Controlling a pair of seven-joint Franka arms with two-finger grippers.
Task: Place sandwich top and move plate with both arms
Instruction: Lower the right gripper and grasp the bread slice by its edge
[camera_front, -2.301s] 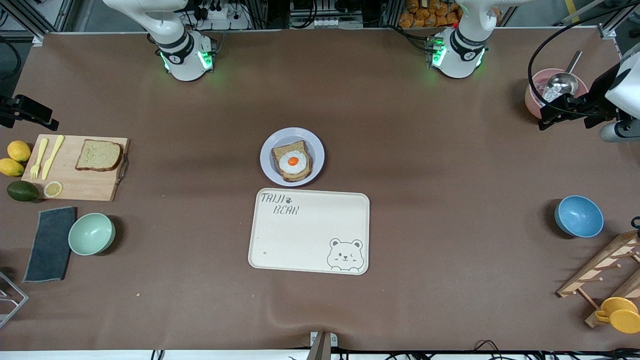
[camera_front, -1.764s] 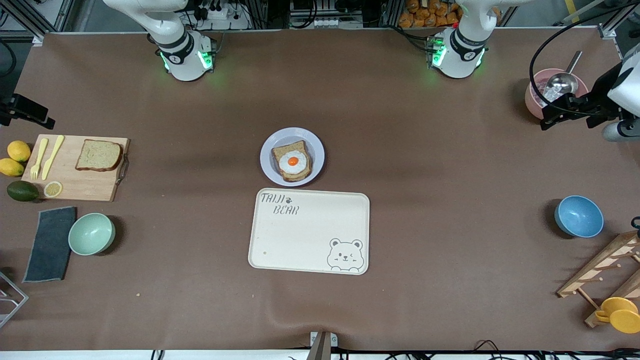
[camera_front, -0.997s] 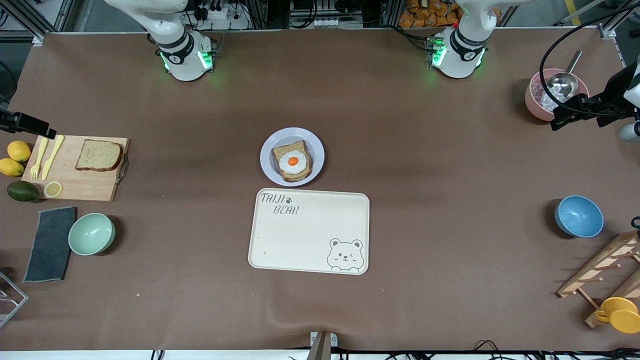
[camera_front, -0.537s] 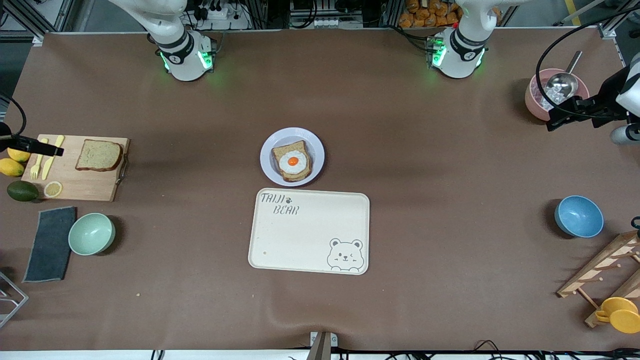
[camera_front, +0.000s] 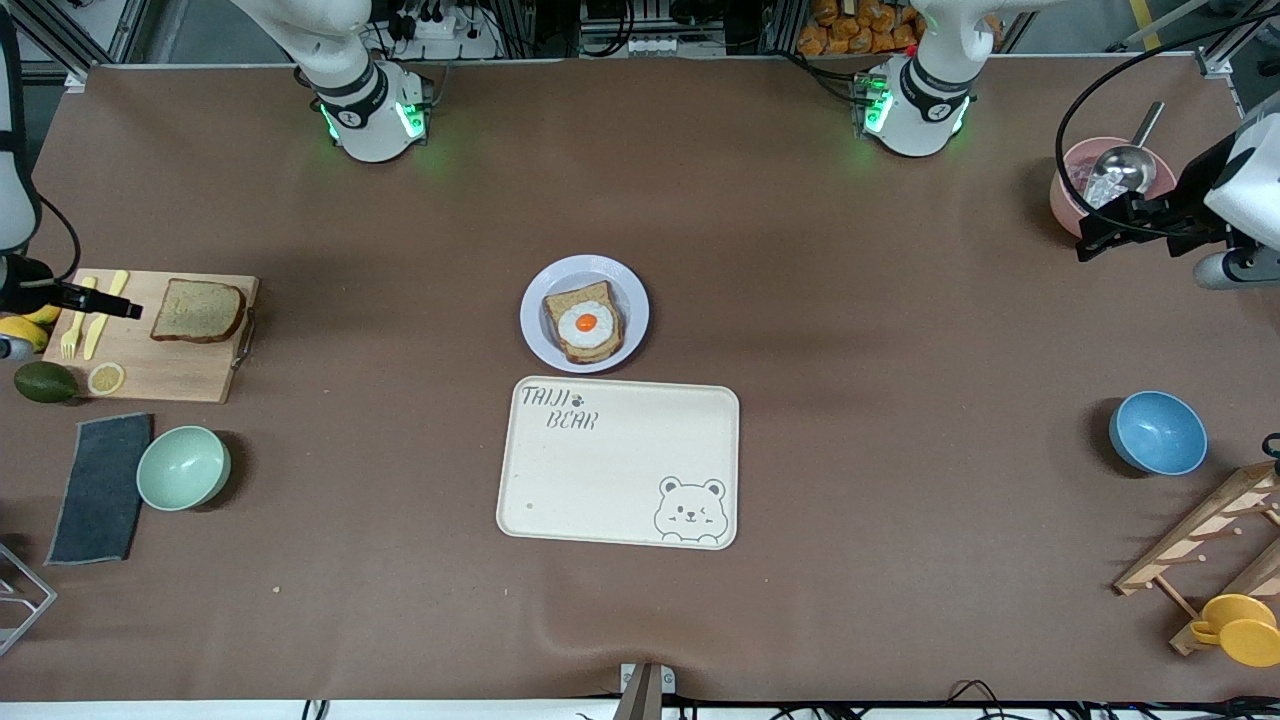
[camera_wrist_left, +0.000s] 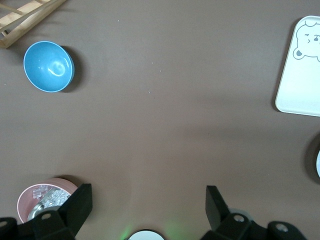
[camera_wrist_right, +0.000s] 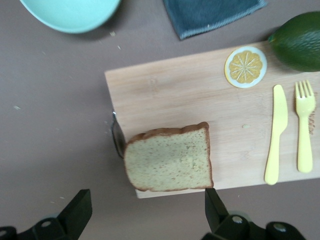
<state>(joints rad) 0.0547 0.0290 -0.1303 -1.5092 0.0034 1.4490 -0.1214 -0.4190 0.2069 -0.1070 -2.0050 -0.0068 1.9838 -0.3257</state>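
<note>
- The right pincer (camera_front: 128, 311) is held spread and empty over the wooden cutting board (camera_front: 150, 350), above the yellow knife (camera_front: 104, 314) and yellow fork (camera_front: 76, 318).
- The sandwich top (camera_wrist_right: 169, 159) is seen lying flat on the board, between the spread fingers in the right wrist view; in the front view the slice (camera_front: 198, 310) sits just beside the pincer's tip, toward the middle of the tabletop (camera_front: 400, 600).
- The step in hand is judged to be the approach for picking up the slice. It would be done well if the pincer were centred over the bread and lowered with one finger past each crust edge, so that the slice is pinched across its width, not pressed from above.
- One side of the slice reaches the board's edge by the metal handle (camera_wrist_right: 116, 137); contact with that handle should be avoided.
- The cutlery and the lemon slice (camera_wrist_right: 245, 66) lie apart from the bread, so room is left on that side.
- The plate (camera_front: 632, 300), carrying bread with a fried egg (camera_front: 586, 323), stands well apart from the right pincer, across open tabletop; the tray (camera_front: 618, 463) lies just beside it.
- The left pincer (camera_front: 1092, 240) is held spread and empty, waiting near the pink bowl (camera_front: 1066, 190), with bare tabletop between it and the plate.
</note>
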